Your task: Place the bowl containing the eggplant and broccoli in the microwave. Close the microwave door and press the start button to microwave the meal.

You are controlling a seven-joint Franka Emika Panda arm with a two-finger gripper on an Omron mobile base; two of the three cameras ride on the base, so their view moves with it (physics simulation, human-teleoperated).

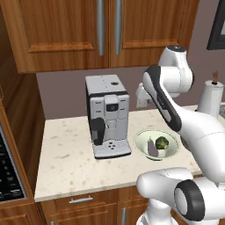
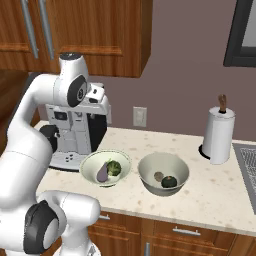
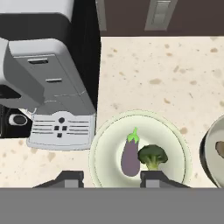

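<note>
The pale greenish bowl (image 1: 143,143) (image 2: 92,167) (image 3: 107,148) sits on the counter just right of the coffee machine. Inside it lie the purple eggplant (image 1: 152,148) (image 2: 103,173) (image 3: 130,155) and, on its right, the broccoli (image 1: 162,143) (image 2: 114,168) (image 3: 152,156). My gripper (image 3: 110,180) hangs above the bowl, looking straight down, open, with its two tips wide apart and nothing held. The microwave's black keypad panel (image 1: 8,169) shows at the far left, beyond the counter's end; the microwave door is out of view.
A silver-and-black coffee machine (image 1: 108,115) (image 2: 75,132) (image 3: 43,78) stands close to the bowl's left. A second, grey bowl (image 2: 150,170) with small food sits to the right. A paper towel roll (image 2: 218,132) and the sink's edge (image 2: 246,165) lie further right. Wooden cabinets hang overhead.
</note>
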